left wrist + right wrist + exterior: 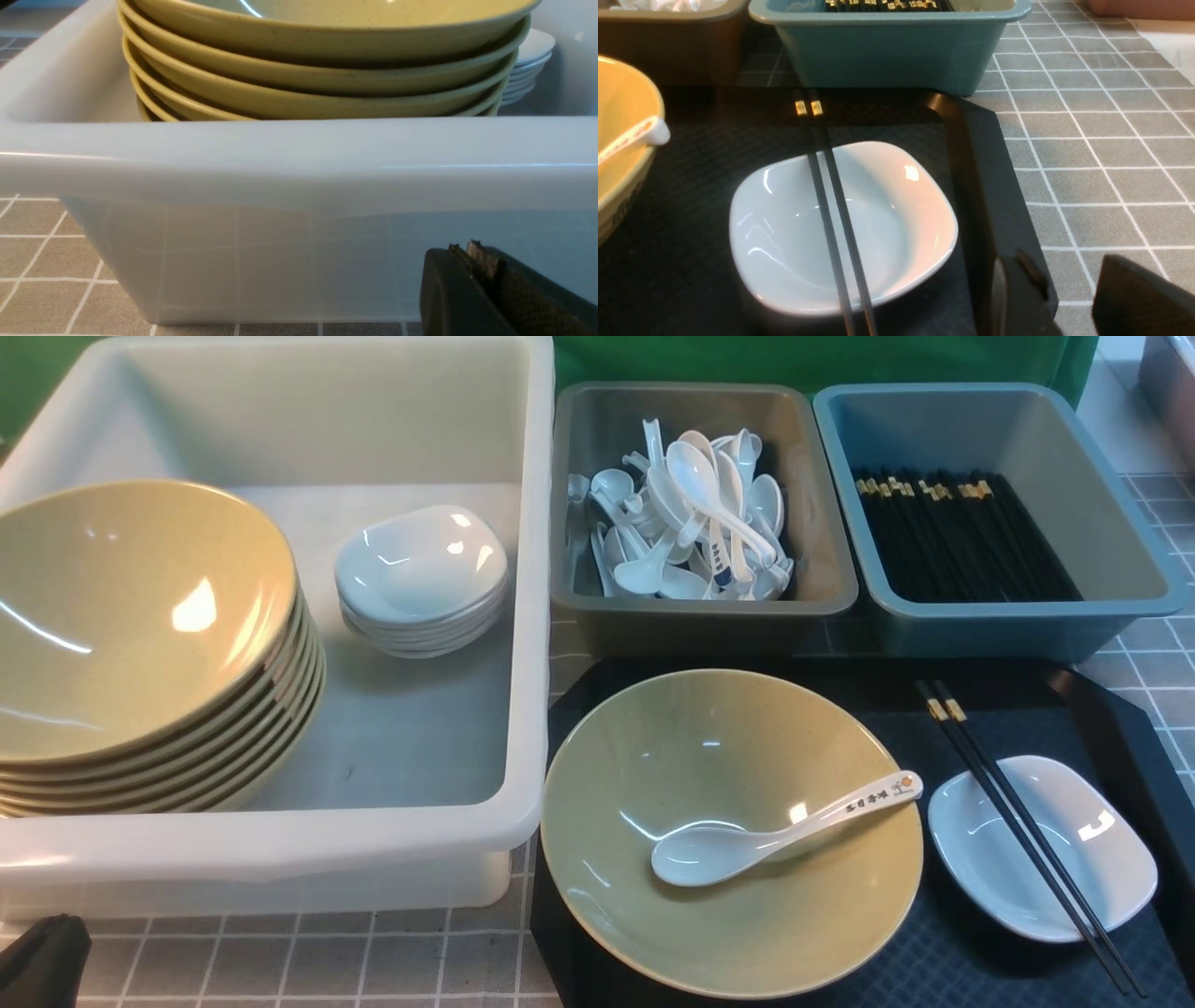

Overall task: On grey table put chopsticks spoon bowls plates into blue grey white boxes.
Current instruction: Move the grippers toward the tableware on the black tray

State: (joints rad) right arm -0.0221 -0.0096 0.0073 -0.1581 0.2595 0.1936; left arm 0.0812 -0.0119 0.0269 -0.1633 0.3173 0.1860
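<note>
On the black tray point(934, 952) an olive-yellow bowl point(794, 915) holds the white spoon point(747, 840). To its right, a pair of black chopsticks point(1018, 821) lies across a small white plate point(1102, 859). The white box point(280, 854) holds a stack of bowls point(131, 616) and a stack of plates point(420, 565). My left gripper point(467, 249) is shut and empty, low against the white box's near wall point(280, 163). My right gripper point(1069, 298) is open by the tray's right rim point(985, 154), near the plate point(896, 224); it is out of the front view.
The grey box point(700, 616) behind the tray holds a pile of white spoons. The blue box point(990, 630) to its right holds many black chopsticks. Grey tiled table point(1101, 140) lies right of the tray.
</note>
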